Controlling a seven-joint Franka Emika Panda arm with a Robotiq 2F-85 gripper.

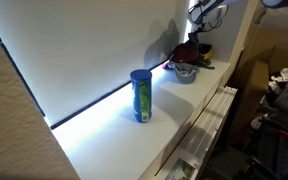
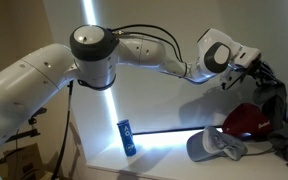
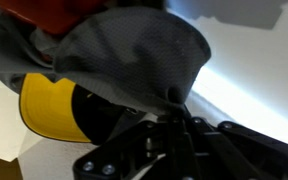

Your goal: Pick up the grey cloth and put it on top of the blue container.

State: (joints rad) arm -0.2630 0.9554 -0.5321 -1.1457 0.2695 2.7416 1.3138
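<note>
Jaws are shut, and there is fabric in them. In the wrist view the grey cloth (image 3: 134, 55) is gathered into a tight pucker right where my jaws meet. From that pinch it spreads out into a broad, rounded dome. Up close it is a fine, even weave, dark grey and matte, with soft folds running back to the pinch. Something red (image 3: 64, 10) peeks over its top edge, blurred; I cannot tell whether that belongs to the cloth or lies behind it. Below the cloth sits a bright yellow patch (image 3: 46, 110) with a dark border.

In an exterior view the cloth hangs from my jaws as a long, limp, dark strip, narrow and floppy, trailing down beside a maroon cap (image 2: 246, 120). Whether its lower end is clear of the table (image 2: 164, 162) I cannot tell; it is too dark and small there. Just in front of the cap lies a pale grey bowl-like thing (image 2: 214, 148).

The blue container (image 1: 141, 96) stands upright on the white table, well apart from me, out in the open near the middle. It is tall and slim, with a blue lid on top and a green-yellow label around its body. Nothing rests on that lid. My arm (image 2: 94, 50) reaches across to the far end of the table, where the cloth and the clutter are, close to the wall.
</note>
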